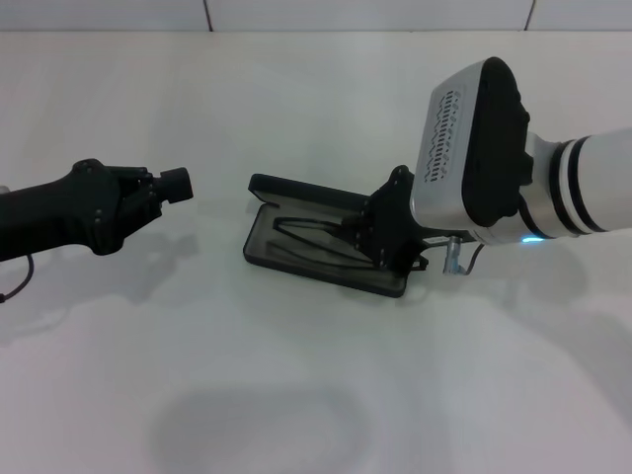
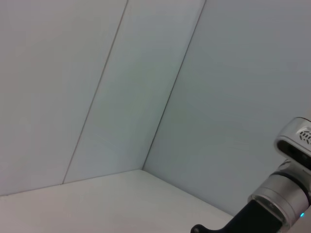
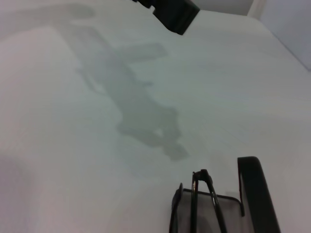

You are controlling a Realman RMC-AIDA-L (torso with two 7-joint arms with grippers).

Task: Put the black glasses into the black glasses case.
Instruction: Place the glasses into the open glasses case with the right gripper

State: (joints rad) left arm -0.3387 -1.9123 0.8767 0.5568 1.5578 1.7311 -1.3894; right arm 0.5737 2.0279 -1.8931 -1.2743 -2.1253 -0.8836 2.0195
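Where R end effector sits, black glasses prob. under.

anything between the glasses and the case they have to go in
Nothing visible does: the glasses already lie inside the open case, with the right end effector at the case's right end. The left end effector is off to the left.

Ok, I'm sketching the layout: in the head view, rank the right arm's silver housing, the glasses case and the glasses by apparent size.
1. Black glasses case and silver housing: look alike in size, and the housing is nearer the camera.
2. Black glasses, inside the case.
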